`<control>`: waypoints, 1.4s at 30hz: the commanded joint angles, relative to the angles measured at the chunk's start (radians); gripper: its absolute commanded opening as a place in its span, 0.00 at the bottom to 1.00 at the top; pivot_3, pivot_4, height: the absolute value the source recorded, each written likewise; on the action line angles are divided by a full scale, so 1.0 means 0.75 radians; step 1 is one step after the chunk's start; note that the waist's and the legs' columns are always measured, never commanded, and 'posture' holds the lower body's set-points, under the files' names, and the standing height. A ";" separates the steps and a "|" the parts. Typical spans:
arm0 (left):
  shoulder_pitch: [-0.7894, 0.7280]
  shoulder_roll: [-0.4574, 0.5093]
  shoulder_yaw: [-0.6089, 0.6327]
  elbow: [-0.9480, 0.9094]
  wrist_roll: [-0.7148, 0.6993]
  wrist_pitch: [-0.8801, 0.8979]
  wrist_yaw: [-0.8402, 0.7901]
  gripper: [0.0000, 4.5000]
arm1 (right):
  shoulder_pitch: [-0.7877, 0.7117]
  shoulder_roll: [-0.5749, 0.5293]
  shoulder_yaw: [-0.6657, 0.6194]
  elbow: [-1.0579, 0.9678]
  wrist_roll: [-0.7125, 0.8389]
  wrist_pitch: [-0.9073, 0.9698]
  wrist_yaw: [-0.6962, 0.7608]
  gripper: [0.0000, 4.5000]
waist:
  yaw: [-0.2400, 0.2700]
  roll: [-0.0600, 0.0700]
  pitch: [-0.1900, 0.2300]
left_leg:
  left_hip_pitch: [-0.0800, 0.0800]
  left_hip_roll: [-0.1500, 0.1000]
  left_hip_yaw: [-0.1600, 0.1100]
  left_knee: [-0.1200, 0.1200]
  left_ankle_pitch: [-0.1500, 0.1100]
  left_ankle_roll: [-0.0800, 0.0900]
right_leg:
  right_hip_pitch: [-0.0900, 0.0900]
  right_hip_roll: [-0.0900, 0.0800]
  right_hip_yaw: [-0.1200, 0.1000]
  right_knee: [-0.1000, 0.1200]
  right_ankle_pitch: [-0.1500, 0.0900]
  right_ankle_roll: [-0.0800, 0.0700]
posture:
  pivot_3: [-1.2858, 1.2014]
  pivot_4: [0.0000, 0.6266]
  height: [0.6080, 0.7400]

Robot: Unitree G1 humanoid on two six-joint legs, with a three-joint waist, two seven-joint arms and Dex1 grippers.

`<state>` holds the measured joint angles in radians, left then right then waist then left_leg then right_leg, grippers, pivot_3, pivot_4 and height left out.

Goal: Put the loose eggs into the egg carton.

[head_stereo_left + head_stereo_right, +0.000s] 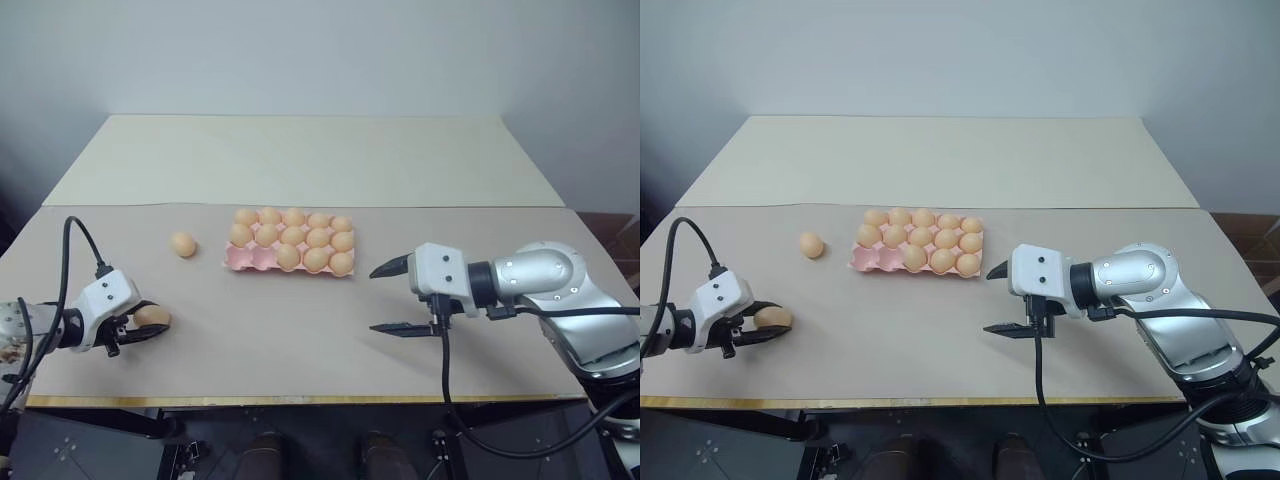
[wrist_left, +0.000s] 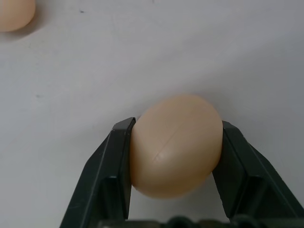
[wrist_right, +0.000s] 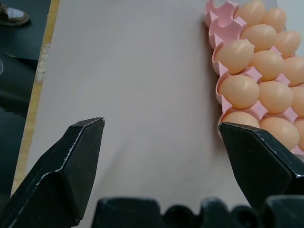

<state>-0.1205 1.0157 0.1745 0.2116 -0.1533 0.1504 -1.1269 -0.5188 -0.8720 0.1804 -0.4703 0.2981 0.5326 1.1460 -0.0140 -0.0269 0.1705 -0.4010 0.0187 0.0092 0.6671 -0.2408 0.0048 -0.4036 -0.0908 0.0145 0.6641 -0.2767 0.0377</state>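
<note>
Your left gripper (image 1: 146,326) is clamped on one egg (image 2: 175,145), a black finger (image 2: 111,171) pressed to each side, low over the table (image 1: 300,340). Lift it straight up before travelling, and keep the squeeze steady, since the smooth shell could slip. The carton (image 1: 245,259) lies well off toward your right arm and farther out; its two empty cups look to be at the near corner facing this hand, so aim there. A second loose egg (image 1: 183,244) waits between hand and carton. Your right gripper (image 1: 388,298) hangs with its fingers spread wide, holding nothing, just beside the carton's other end.
</note>
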 commanded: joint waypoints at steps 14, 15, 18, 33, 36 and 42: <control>-0.470 -0.498 0.039 -0.157 -0.388 0.044 0.167 0.45 | -0.016 -0.006 -0.092 -0.134 0.028 0.092 -0.166 1.00 | 0.016 -0.001 -0.001 | -0.008 -0.001 -0.005 0.012 -0.002 0.004 | 0.000 0.000 -0.004 0.000 0.001 0.001 | 0.52 0.24 1.00; -0.507 -0.529 0.015 -0.113 -0.378 0.039 0.162 0.45 | -0.014 -0.008 -0.104 -0.155 0.029 0.106 -0.182 1.00 | 0.015 -0.001 -0.001 | -0.008 -0.002 -0.005 0.012 -0.002 0.004 | 0.000 0.000 -0.003 0.000 0.001 0.001 | 0.52 0.24 1.00; -0.597 -0.593 -0.036 0.028 -0.348 0.002 0.138 0.45 | -0.005 -0.011 -0.143 -0.227 0.048 0.163 -0.222 1.00 | 0.015 -0.001 -0.001 | -0.009 -0.002 -0.006 0.012 -0.002 0.004 | 0.000 0.000 -0.004 0.000 0.001 0.001 | 0.52 0.24 1.00; -0.827 -0.672 -0.210 0.568 -0.106 -0.367 0.008 0.45 | 0.063 -0.018 -0.201 -0.396 0.065 0.291 -0.375 1.00 | 0.016 -0.002 -0.001 | -0.010 -0.003 -0.006 0.014 -0.003 0.005 | 0.000 0.000 -0.004 -0.001 0.001 0.002 | 0.52 0.24 1.00; -0.861 -0.690 -0.212 0.664 -0.074 -0.436 0.038 0.45 | 0.073 -0.020 -0.204 -0.397 0.058 0.291 -0.397 1.00 | 0.015 -0.002 -0.001 | -0.011 -0.004 -0.006 0.014 -0.003 0.005 | 0.000 0.000 -0.004 -0.001 0.001 0.002 | 0.52 0.24 1.00; -0.886 -0.686 -0.172 0.698 -0.092 -0.465 0.021 0.72 | 0.094 -0.026 -0.209 -0.407 0.068 0.288 -0.406 1.00 | 0.015 -0.002 -0.001 | -0.011 -0.003 -0.006 0.014 -0.003 0.005 | 0.000 0.000 -0.005 -0.001 0.001 0.002 | 0.52 0.24 1.00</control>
<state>-0.7676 0.4892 0.0241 0.7436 -0.2029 -0.1748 -1.1036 -0.4468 -0.8795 0.0597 -0.7412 0.3383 0.7509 0.8500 -0.0026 -0.0281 0.1700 -0.4094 0.0162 0.0044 0.6777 -0.2429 0.0084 -0.4037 -0.0910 0.0110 0.6636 -0.2762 0.0393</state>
